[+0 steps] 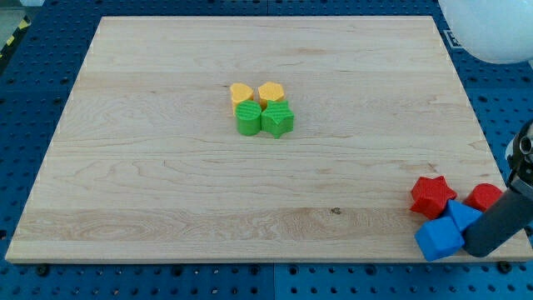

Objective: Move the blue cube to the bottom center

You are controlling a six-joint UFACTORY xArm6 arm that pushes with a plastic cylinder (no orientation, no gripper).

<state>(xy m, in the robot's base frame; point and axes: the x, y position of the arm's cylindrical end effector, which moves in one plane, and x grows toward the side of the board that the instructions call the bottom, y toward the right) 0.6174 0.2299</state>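
Note:
The blue cube [439, 238] sits at the board's bottom right corner, near the bottom edge. A second blue block [462, 214] lies against it on its upper right, partly hidden by the rod, so its shape is unclear. My tip [476, 248] is right beside the blue cube's right side and seems to touch it. The dark rod slants up towards the view's right. A red star [432, 196] lies just above the blue cube. Another red block [485, 197] lies to the star's right, behind the rod.
Near the board's upper middle stand two yellow blocks [242, 93] [271, 92], with a green cylinder-like block [247, 118] and a green star-like block [277, 119] touching them below. The wooden board [166, 183] lies on a blue perforated table. A white rounded object [491, 29] is at the top right.

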